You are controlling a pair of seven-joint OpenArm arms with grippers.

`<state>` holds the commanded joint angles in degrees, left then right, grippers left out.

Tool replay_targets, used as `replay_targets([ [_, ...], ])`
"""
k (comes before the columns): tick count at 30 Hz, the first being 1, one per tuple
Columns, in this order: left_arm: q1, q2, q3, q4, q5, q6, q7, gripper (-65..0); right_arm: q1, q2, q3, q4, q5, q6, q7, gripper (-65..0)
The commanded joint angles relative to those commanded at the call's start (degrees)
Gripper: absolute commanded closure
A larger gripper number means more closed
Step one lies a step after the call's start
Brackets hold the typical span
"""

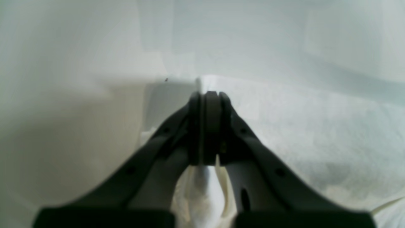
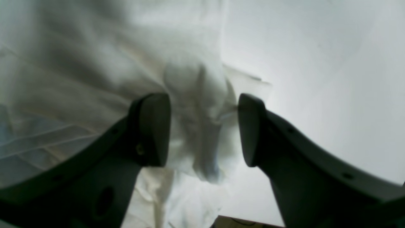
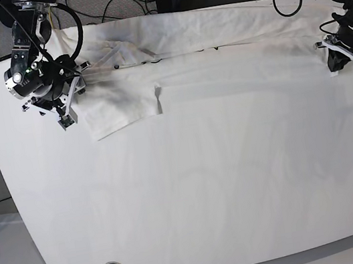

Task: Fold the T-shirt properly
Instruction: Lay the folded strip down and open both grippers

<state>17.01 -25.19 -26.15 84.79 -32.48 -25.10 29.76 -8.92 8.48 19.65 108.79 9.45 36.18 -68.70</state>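
White tabletop — T-shirt stretched as long folded band along far edge, sleeve flap hanging toward near side at base view's left. Right gripper over that sleeve end, jaws wide apart, cloth between, no grip. Left gripper at opp. end — jaws pinched tight on T-shirt fabric.

Left pincer clamped; right pincer agape

arms: black-and-white links | tools: dark curved fingers | black cables
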Motion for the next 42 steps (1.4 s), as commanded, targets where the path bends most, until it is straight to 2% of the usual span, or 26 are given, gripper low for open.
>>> replay_targets([
  [4,0.6,0.1,-0.2,5.1,-0.1,0.0,-0.1,0.0,0.0,0.0,0.0,0.0,0.0,0.0,0.0,-33.2],
  [12,7.7,0.1,-0.5,17.6,-0.1,0.0,-0.1,0.0,0.0,0.0,0.0,0.0,0.0,0.0,0.0,-33.2],
  [17,14.5,0.0,-6.3,22.3,-0.1,-0.1,-0.1,0.0,0.0,0.0,0.0,0.0,0.0,0.0,0.0,-33.2],
  [19,16.2,-0.1,-9.2,22.3,-0.1,-2.5,-0.1,0.0,0.0,0.0,0.0,0.0,0.0,0.0,0.0,-33.2],
  [22,18.6,-0.1,-14.2,22.3,0.1,-9.3,-0.1,0.0,0.1,0.0,0.0,0.0,0.0,0.0,0.0,-33.2],
  [24,19.5,-0.1,-16.0,22.1,0.3,-12.0,-0.1,0.0,0.1,-0.1,0.0,0.0,0.0,0.0,0.0,-33.2],
  [26,20.7,-0.1,-16.4,21.9,0.4,-12.2,0.0,0.0,0.7,-1.3,0.0,0.0,-0.1,0.0,0.0,-33.2],
  [32,22.9,0.0,-15.9,21.8,0.4,-12.2,0.1,0.0,0.8,-2.0,0.0,0.0,-0.1,0.0,0.0,-33.2],
  [35,23.0,0.4,-14.8,21.8,1.0,-12.0,3.9,0.0,0.8,-2.0,0.0,0.0,-0.1,0.0,0.0,-33.2],
  [38,22.8,0.4,-13.5,21.8,5.1,-12.1,8.2,0.0,0.8,-2.0,0.0,0.0,-0.1,0.0,0.0,-33.2],
  [42,22.8,0.4,-10.3,21.2,9.6,-12.0,8.9,0.0,0.8,-1.9,0.0,0.0,-0.1,0.0,0.0,-33.2],
])
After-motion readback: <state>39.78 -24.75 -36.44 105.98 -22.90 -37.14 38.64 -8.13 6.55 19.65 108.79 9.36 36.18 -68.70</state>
